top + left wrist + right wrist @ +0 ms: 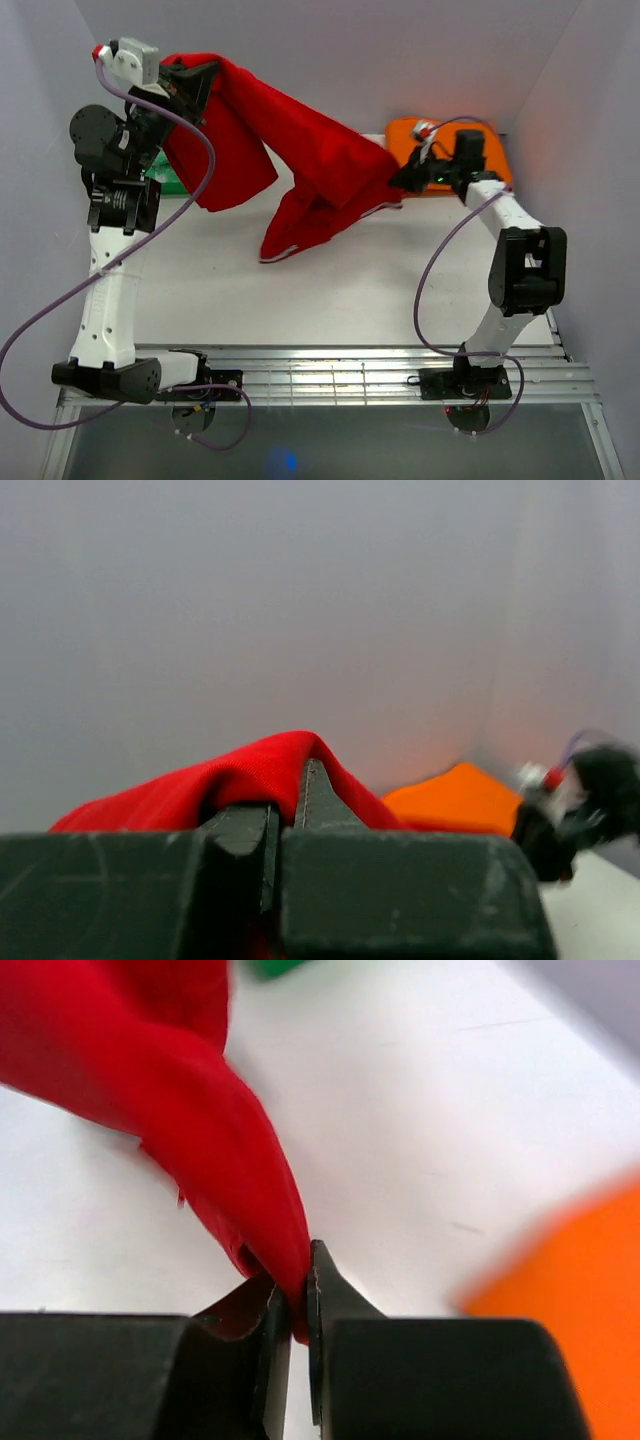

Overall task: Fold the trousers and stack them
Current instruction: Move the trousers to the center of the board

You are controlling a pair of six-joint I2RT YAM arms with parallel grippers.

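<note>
The bright red trousers [300, 165] hang stretched between my two grippers above the white table, with loose cloth sagging down to the tabletop in the middle. My left gripper [200, 75] is raised at the back left and is shut on one end of the trousers [250, 775]. My right gripper [400, 178] sits low at the back right, shut on the other end of the trousers [200, 1130]. In the right wrist view the red cloth is pinched between the two black fingers [335, 1300].
An orange cloth [415, 135] lies folded at the back right under the right arm, also seen as the orange cloth [460, 795]. A green patterned cloth [168, 180] lies at the back left beside the left arm. Grey walls enclose the table [330, 290].
</note>
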